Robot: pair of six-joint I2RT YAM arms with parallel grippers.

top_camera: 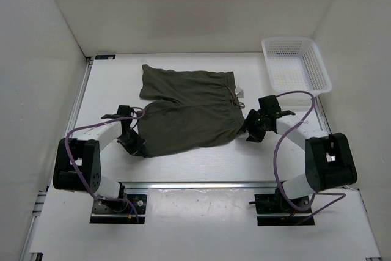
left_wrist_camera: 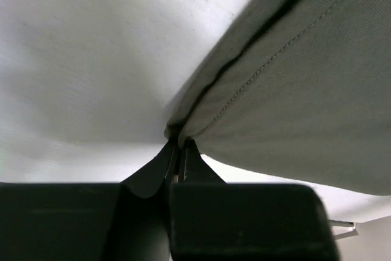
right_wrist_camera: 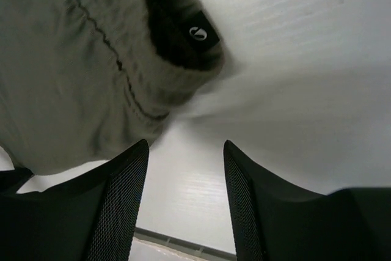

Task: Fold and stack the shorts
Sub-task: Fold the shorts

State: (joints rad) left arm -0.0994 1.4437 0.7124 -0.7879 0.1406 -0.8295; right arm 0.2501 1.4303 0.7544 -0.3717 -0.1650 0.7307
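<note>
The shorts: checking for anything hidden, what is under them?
Only the white table shows around the shorts; the left fingers pinch their hem. Anything beneath the fabric is covered.

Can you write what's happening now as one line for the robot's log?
left gripper: shut on shorts edge | right gripper: open beside waistband, holding nothing | shorts: spread on table, not yet folded

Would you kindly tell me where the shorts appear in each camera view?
Top view: shorts spread across the middle of the picture.
Left wrist view: upper right, hem corner pinched in the shut left hand.
Right wrist view: upper left, beside the open right hand, not between its fingers.
Shared landmark: the white table under the shorts.
</note>
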